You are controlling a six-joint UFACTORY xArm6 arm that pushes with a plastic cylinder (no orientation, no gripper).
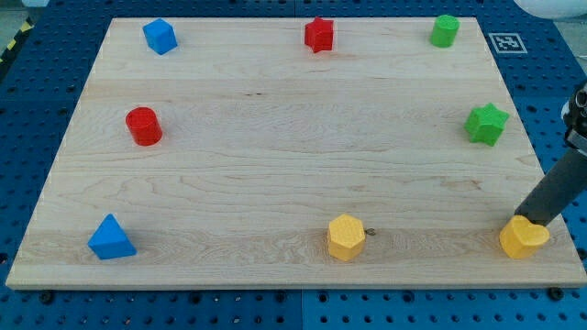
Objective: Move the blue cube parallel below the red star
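The blue cube (160, 36) sits near the board's top left corner. The red star (318, 35) sits at the top middle, level with the cube and well to its right. My tip (526, 222) is at the bottom right of the board, just behind a yellow block (524, 237), far from both the cube and the star. The dark rod rises from there toward the view's right edge.
A red cylinder (143, 126) is at the left. A blue triangular block (111, 238) is at the bottom left. A yellow hexagonal block (346, 237) is at the bottom middle. A green cylinder (445, 30) is at the top right, with a green star (486, 124) below it. The wooden board (293, 165) lies on a blue pegboard.
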